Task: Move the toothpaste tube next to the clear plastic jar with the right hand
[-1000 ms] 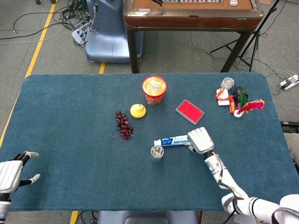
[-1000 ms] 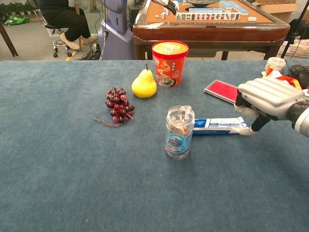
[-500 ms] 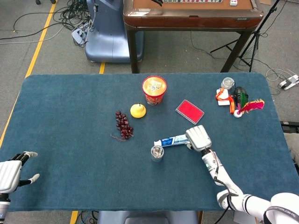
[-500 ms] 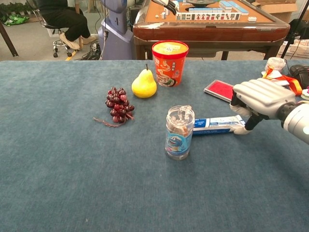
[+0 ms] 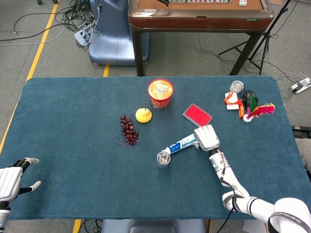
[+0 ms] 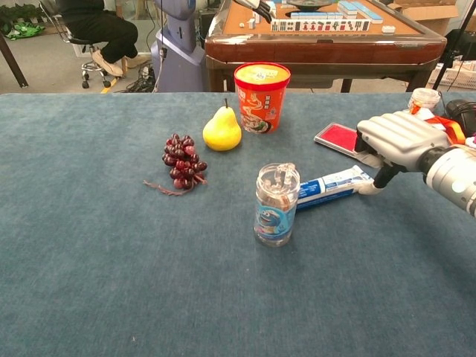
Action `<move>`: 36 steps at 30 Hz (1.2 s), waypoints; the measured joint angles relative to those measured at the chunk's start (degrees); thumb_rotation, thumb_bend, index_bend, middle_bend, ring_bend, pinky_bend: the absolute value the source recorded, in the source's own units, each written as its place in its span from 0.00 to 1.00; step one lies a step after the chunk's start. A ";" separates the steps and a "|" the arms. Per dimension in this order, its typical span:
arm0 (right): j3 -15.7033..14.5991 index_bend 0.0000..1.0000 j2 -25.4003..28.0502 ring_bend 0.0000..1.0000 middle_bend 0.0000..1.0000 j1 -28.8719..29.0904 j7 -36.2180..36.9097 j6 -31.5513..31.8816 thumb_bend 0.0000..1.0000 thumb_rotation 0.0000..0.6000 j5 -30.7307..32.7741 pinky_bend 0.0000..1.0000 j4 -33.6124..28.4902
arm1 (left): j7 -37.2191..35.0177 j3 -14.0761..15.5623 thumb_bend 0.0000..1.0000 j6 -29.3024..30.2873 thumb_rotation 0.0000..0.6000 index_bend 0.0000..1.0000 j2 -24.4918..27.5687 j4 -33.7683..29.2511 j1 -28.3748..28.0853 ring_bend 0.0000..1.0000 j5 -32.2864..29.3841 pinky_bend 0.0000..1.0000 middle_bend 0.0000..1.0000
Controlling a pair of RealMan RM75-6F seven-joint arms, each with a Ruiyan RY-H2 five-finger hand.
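The blue-and-white toothpaste tube (image 5: 181, 144) lies on the blue table, slanted, its near end almost touching the clear plastic jar (image 5: 163, 159). The jar stands upright with a blue label (image 6: 276, 204). My right hand (image 5: 206, 137) covers the tube's far end and grips it, fingers on the tube's far side and thumb on its near side; the chest view shows the right hand (image 6: 398, 137) above the tube (image 6: 331, 187). My left hand (image 5: 12, 179) hovers at the table's near left corner, fingers apart, holding nothing.
A red noodle cup (image 5: 160, 93), a yellow pear (image 5: 143, 115) and dark grapes (image 5: 129, 130) sit behind and left of the jar. A flat red box (image 5: 197, 116) lies just beyond my right hand. Small clutter (image 5: 245, 104) fills the far right corner.
My right hand has moved away from me with the tube's end, swinging the tube from level to slanted. The jar-side end stayed by the jar. The left hand is unchanged.
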 measured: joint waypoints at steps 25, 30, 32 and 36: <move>-1.04 1.00 -1.33 1.00 1.00 0.80 2.43 0.98 0.00 1.00 -1.87 1.00 -0.40 | 0.50 0.14 0.04 -0.25 1.00 0.33 -0.04 -0.13 -0.08 0.36 0.00 0.54 0.35; -0.77 1.00 -2.15 1.00 1.00 1.44 2.29 0.86 0.00 1.00 -1.99 1.00 0.29 | 0.34 0.15 0.04 -0.27 1.00 0.33 0.08 -0.19 -0.08 0.36 0.02 0.54 0.35; -0.62 1.00 -2.41 1.00 1.00 1.65 2.29 0.78 0.00 1.00 -1.95 1.00 0.72 | 0.33 0.17 0.04 -0.23 1.00 0.33 0.13 -0.26 -0.06 0.36 0.03 0.54 0.35; -0.29 1.00 -3.29 1.00 1.00 2.12 2.49 0.58 0.00 1.00 -1.81 1.00 2.17 | 0.29 0.22 0.04 -0.08 1.00 0.33 0.31 -0.59 0.01 0.36 0.17 0.54 0.35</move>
